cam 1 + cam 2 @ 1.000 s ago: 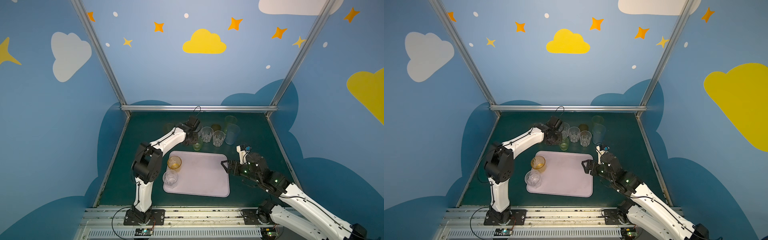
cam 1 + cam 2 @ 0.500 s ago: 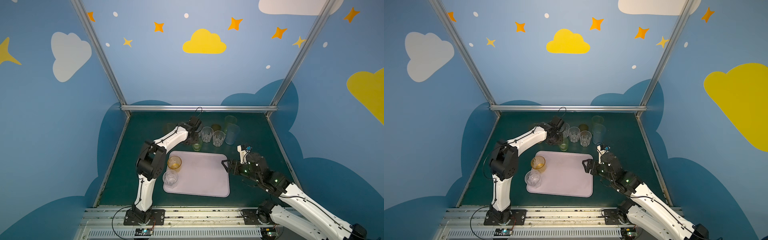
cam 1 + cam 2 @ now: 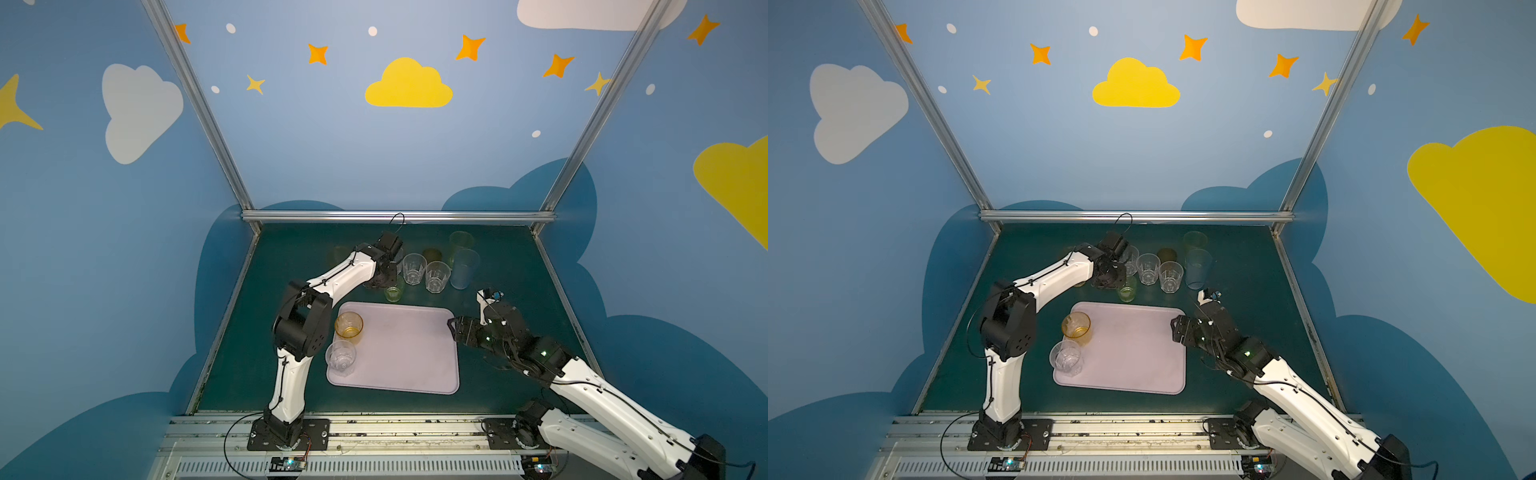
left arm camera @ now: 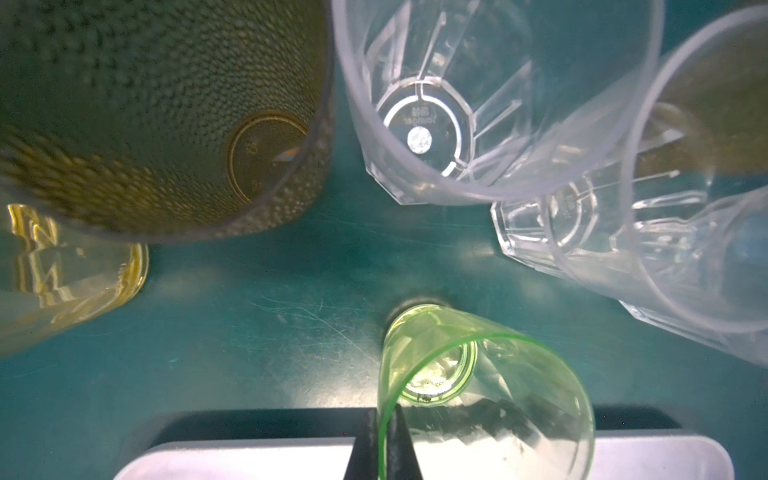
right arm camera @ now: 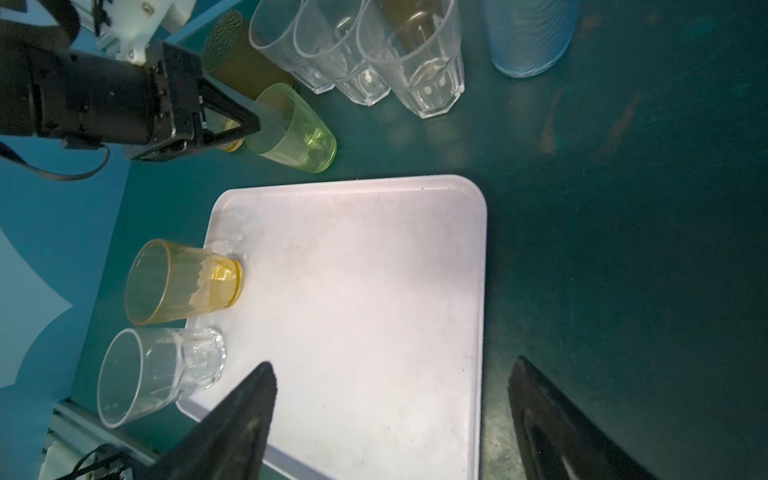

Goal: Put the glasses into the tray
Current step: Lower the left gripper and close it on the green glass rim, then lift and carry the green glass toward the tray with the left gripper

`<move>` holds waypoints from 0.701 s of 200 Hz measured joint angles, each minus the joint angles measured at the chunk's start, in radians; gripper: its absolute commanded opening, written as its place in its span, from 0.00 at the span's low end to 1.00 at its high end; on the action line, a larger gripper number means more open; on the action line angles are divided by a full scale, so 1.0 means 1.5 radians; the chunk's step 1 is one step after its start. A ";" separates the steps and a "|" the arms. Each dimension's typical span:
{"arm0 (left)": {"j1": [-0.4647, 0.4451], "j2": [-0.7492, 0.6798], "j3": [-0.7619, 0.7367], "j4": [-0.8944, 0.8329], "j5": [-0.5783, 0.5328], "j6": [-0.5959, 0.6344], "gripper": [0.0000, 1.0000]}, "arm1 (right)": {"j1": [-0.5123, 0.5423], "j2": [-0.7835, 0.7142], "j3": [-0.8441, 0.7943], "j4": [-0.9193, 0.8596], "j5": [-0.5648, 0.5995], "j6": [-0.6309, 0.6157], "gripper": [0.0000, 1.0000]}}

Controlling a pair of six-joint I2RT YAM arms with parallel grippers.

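The short green glass [image 3: 392,293] stands mouth up on the bench [image 3: 509,259], its long axis vertical, just beyond the far rim of the tray [image 3: 409,388] and towards that rim's left half. The left gripper [image 5: 251,120] comes at it from the left side. In the left wrist view its two dark fingers [image 4: 401,449] are pressed together on the wall of the glass at the rim, one inside the mouth and one outside, so it is a thin pinch on the lip and not a clasp around the body. The base has not yet left the bench. From glass and gripper the tray lies straight back towards the robot, with only the low rim between, so I judge the coming move to be a short lift and a pull backwards over that rim. The brown glass [image 4: 166,124] and the clear faceted glasses [image 3: 414,268] crowd the far side of the green one, near but apart from it. An orange glass [image 3: 349,326] and a clear glass [image 3: 341,357] already stand along the tray's left edge, while the middle and right are bare. The right gripper [image 3: 453,328] hangs over the tray's right edge, spread wide and holding nothing, well apart from the green glass; the left arm is the nearer.
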 measured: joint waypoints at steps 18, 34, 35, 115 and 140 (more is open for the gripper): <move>-0.001 -0.010 0.000 -0.008 0.003 0.001 0.04 | -0.002 0.002 0.007 -0.009 0.031 0.009 0.87; -0.003 -0.023 0.000 -0.013 0.003 0.001 0.04 | -0.003 0.003 0.009 -0.019 0.065 0.018 0.87; -0.003 -0.024 0.000 -0.013 0.003 0.001 0.04 | -0.003 0.003 0.009 -0.020 0.068 0.019 0.87; -0.023 -0.102 -0.037 -0.018 0.004 -0.007 0.04 | -0.004 0.043 0.037 -0.048 0.114 0.024 0.87; -0.024 -0.131 -0.071 -0.020 0.003 -0.012 0.04 | -0.004 0.045 0.038 -0.047 0.110 0.024 0.87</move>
